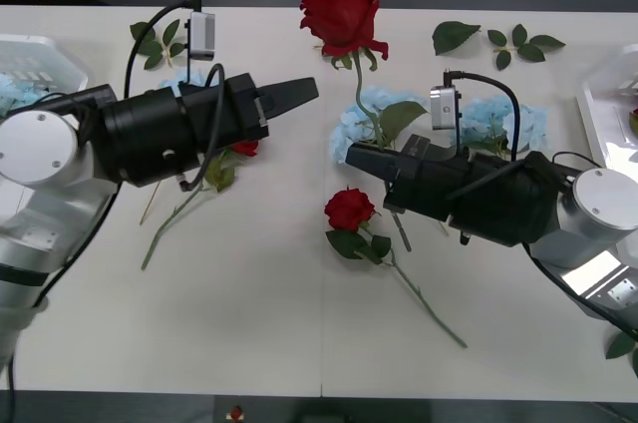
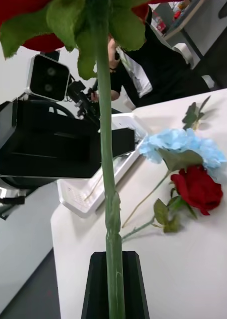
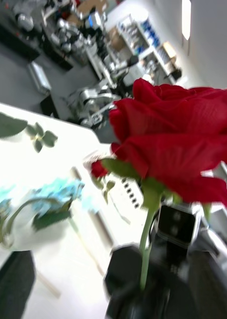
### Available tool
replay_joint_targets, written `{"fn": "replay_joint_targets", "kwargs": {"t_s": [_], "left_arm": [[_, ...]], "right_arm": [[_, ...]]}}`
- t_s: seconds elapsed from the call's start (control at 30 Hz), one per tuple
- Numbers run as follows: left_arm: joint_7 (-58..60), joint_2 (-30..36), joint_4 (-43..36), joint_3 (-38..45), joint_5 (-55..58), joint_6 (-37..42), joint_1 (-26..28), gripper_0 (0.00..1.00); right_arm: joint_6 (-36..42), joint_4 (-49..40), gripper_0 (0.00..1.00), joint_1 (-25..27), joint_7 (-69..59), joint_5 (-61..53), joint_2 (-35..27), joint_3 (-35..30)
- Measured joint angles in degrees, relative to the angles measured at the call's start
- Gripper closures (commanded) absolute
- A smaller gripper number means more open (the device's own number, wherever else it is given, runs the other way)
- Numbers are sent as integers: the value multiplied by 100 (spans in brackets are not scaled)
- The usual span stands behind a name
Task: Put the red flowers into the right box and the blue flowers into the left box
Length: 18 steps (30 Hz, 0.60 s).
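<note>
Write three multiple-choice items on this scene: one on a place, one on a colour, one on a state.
1. Where is the loose rose near the right tool?
A. In the left box
B. On the table
C. In the right box

2. What colour is the held rose?
A. Red
B. Blue
C. Yellow

3. How is the right tool?
A. Open, holding nothing
B. Shut on a leaf sprig
C. Shut on the held rose's stem

Key: 1 B, it lies on the bare white top; 2 A, its bloom is deep red; 3 C, the right wrist view shows the green stem pinched between the black fingers.
</note>
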Motion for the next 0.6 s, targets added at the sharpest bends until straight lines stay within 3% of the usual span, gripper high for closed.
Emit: {"fn": "replay_joint_targets", "kwargs": {"t_s": [0.13, 0.3, 0.37, 0.5, 0.6], "left_arm": [[0, 910, 0, 13, 176, 457, 69, 6], [0, 1926, 55, 155, 180, 916, 200, 5], [0, 2251, 203, 193, 180, 1031, 206, 0], [0, 2645, 690, 198, 3, 1047, 200, 0], [0, 2692, 1021, 198, -770, 1047, 162, 0]], "right_arm": [[1, 0, 100, -121, -25, -1, -690, 3], [15, -2, 100, -357, -734, -5, -2277, 150], [15, 0, 100, -383, -1218, -5, -2909, 201], [339, 222, 100, -372, -1520, -88, -3938, 197], [477, 711, 100, -365, -1579, -176, -4369, 198]]}}
